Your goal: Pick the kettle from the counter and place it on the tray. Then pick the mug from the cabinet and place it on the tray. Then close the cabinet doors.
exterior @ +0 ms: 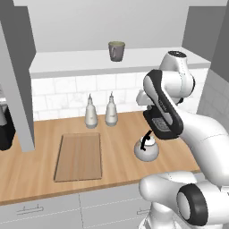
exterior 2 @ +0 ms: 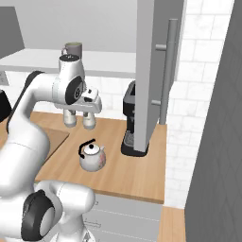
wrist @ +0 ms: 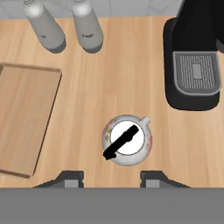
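Hand view: kettle [wrist: 127, 140] on counter [wrist: 131, 78], just beyond open gripper [wrist: 111, 179].

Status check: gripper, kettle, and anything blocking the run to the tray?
Gripper open, empty, above the kettle. Kettle upright on the counter, tray bare. Two bottles behind, off the path.

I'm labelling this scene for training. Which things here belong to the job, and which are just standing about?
Part of the job:
kettle, on the counter
tray
mug, on the cabinet shelf
cabinet doors, standing open
gripper, above the kettle

Just standing about:
two white bottles by the tiled wall
black coffee machine
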